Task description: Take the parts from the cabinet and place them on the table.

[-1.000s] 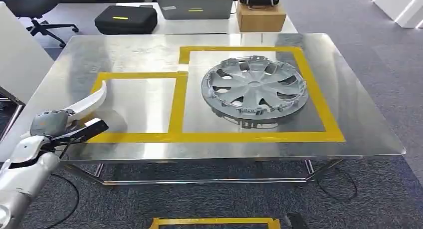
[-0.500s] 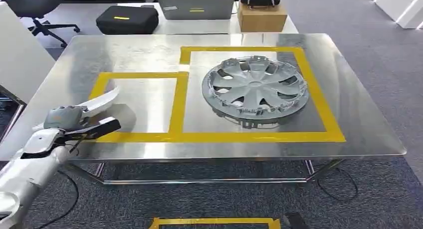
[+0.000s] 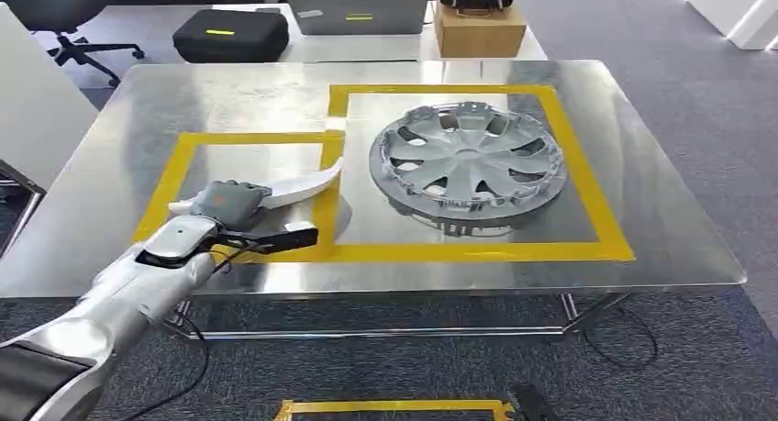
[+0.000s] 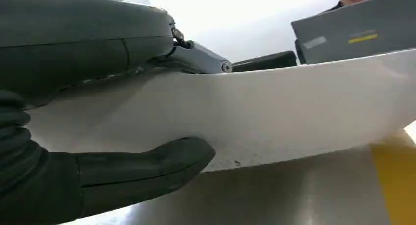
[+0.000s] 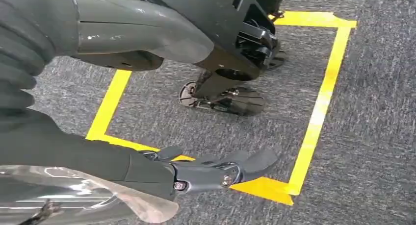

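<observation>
Right hand empty, fingers extended, above yellow tape square on carpet.

Under my left hand the table was brushed metal, shiny and reflective, with matt yellow tape. The white part it held looked like smooth, satin plastic. Beyond it, the hubcap was silvery glossy plastic. The floor was rough grey carpet.

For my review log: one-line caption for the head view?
Left hand holds a white curved part over the table's left taped square, beside the wheel cover.
</observation>
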Controlling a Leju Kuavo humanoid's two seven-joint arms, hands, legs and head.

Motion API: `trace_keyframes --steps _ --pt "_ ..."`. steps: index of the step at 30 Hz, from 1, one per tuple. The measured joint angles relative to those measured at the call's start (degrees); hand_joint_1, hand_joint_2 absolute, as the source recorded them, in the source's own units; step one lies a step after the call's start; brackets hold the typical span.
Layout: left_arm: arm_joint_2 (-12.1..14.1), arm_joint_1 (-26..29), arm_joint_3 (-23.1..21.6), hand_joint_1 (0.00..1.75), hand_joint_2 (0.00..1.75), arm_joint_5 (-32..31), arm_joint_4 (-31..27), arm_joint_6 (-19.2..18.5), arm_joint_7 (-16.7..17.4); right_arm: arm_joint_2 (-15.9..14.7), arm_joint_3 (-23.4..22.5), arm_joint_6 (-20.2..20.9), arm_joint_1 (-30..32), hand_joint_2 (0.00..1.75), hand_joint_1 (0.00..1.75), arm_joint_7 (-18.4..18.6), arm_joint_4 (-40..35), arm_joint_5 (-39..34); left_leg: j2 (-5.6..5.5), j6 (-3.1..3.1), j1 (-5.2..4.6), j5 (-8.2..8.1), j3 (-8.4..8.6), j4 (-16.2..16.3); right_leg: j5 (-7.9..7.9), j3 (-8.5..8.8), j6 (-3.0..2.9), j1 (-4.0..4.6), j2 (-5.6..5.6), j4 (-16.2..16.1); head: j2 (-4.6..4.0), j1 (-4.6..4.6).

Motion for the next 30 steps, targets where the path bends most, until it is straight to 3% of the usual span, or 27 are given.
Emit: trace_keyframes --steps 1,2,9,10,13,16,22,30 --pt "-0.02 0.0 -0.22 1.75 1.75 0.09 0.09 0.02 0.02 0.04 0.02 0.0 0.01 1.75 0.0 0.0 -0.04 0.11 0.0 0.0 0.0 0.0 0.0 -0.01 0.0 -0.01 0.0 0.0 0.0 0.0 0.0 -0.02" --pt "-0.02 0.01 -0.35 0.0 1.75 0.2 0.2 0.04 0.17 0.15 0.04 0.0 0.01 0.0 0.0 0.0 -0.09 0.2 0.0 0.0 0.01 0.0 0.0 -0.02 0.0 -0.03 0.0 0.01 0.0 0.01 0.0 -0.02" --pt "0.74 0.23 -1.31 0.0 1.75 0.85 0.48 0.65 2.99 0.66 0.04 -0.02 0.02 0.0 0.0 0.02 -0.28 0.39 0.01 -0.01 0.02 0.01 -0.01 -0.06 -0.01 -0.04 -0.02 0.02 -0.03 0.12 0.0 -0.02" --pt "1.07 0.58 -1.31 0.0 0.0 1.47 0.46 1.71 3.26 0.83 0.04 -0.18 0.01 0.0 0.0 0.2 -0.31 0.83 0.01 -0.01 0.02 0.01 0.0 -0.07 -0.02 -0.03 -0.02 0.02 -0.03 0.14 0.0 0.0" --pt "3.19 3.86 -0.67 0.0 0.0 5.05 -1.71 7.75 3.61 1.84 0.07 -1.77 0.1 0.0 0.0 0.7 -0.44 1.62 0.08 -0.02 0.02 0.0 0.04 -0.09 -0.06 -0.05 -0.07 0.01 0.12 0.18 0.0 0.02" --pt "5.4 11.32 2.45 0.0 0.0 10.39 -10.59 12.53 1.35 2.91 0.04 -3.56 0.69 0.0 0.0 0.76 -0.57 1.16 0.33 -0.06 0.01 -0.04 0.06 -0.09 -0.11 -0.17 -0.14 0.01 0.34 0.18 0.0 -0.02" --pt "7.12 28.99 8.43 0.0 0.0 13.97 -37.03 13.38 -0.63 3.52 -0.02 -4.22 2.68 0.0 0.0 0.02 -0.72 0.09 0.28 -0.14 0.01 -0.19 -0.03 -0.12 -0.33 -0.21 -0.27 0.01 0.22 0.18 0.0 0.02" --pt "7.67 40.91 12.75 0.0 0.0 17.14 -56.33 15.98 -3.65 3.93 -0.35 -4.37 3.58 0.0 0.0 -1.31 -0.72 -1.25 0.29 -0.14 0.01 -0.21 -0.02 -0.12 -0.32 -0.19 -0.27 0.01 0.22 0.18 0.0 -0.02"
